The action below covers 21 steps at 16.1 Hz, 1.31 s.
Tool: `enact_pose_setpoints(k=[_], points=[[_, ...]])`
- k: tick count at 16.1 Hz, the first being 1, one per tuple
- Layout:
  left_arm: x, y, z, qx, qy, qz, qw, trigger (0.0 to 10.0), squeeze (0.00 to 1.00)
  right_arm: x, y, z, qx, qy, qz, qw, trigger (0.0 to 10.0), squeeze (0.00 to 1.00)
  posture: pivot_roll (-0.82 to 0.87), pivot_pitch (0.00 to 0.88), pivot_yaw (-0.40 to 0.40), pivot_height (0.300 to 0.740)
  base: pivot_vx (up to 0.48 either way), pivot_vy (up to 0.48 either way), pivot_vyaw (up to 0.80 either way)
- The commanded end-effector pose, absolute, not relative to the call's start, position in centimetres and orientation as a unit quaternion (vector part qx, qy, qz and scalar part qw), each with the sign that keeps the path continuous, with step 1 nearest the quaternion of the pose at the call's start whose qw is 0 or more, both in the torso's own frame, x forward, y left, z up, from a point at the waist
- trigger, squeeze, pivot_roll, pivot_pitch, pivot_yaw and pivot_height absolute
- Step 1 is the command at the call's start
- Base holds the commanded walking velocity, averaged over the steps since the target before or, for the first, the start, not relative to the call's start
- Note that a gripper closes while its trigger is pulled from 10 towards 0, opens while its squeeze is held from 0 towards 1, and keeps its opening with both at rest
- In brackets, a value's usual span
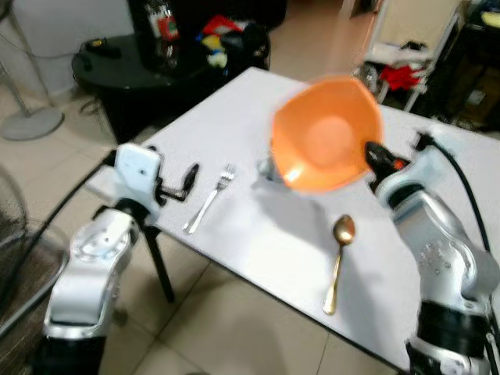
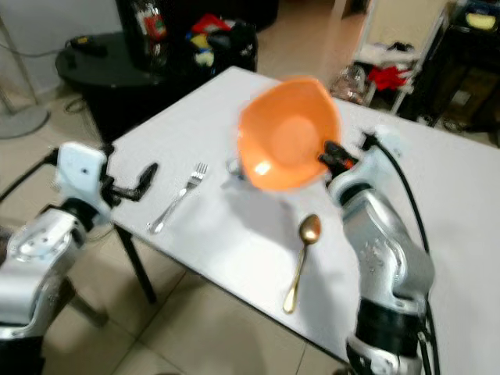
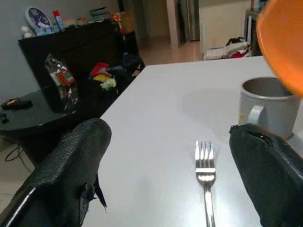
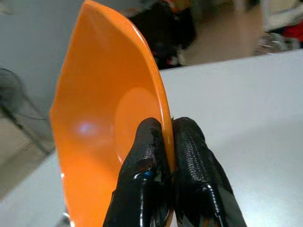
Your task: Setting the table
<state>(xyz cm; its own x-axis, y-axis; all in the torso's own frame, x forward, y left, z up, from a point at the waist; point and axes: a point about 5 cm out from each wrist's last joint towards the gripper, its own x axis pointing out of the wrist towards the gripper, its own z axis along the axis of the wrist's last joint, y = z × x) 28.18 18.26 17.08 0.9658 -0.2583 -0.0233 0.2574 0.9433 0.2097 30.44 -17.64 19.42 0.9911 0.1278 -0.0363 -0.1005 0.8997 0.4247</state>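
Right pincer [image 4: 171,156] clenched on tilted orange bowl [image 1: 326,144] rim (thin hold); bowl could slip onto mug [image 3: 266,106]. Left pincer [image 3: 165,179] released.

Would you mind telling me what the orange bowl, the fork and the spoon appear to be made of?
The orange bowl looks like glossy plastic: uniform colour, thin rim, soft highlights. The fork seems to be polished steel, silvery and reflective. The spoon has a gold or brass-toned metallic sheen; whether plated or solid is unclear.

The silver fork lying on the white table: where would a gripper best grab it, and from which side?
Probably the thin handle of the silver fork, from above. It lies flat on the white table, its handle end near the edge facing the open left gripper.
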Motion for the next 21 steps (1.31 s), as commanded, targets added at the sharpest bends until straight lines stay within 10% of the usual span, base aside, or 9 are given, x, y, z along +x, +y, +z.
enact_pose_setpoints(k=[1,12,21], points=[[28.5,17.4,17.6,0.104,-0.015,-0.151,0.983,10.0,0.00,30.1,-19.2,20.3,0.210,0.012,0.041,0.977,10.0,0.00,0.14,0.000,-0.003,0.740,0.304,0.000,-0.74],[28.7,17.3,17.8,0.143,-0.001,-0.214,0.966,10.0,0.00,32.6,-24.0,19.4,0.272,0.095,-0.050,0.956,10.0,0.00,0.11,0.000,0.015,0.740,0.163,0.000,-0.14],[27.3,16.8,16.5,0.161,0.058,-0.309,0.935,10.0,0.00,36.3,-22.9,17.1,0.303,0.162,-0.053,0.937,10.0,0.00,0.11,0.000,0.034,0.740,0.000,0.000,0.00]])
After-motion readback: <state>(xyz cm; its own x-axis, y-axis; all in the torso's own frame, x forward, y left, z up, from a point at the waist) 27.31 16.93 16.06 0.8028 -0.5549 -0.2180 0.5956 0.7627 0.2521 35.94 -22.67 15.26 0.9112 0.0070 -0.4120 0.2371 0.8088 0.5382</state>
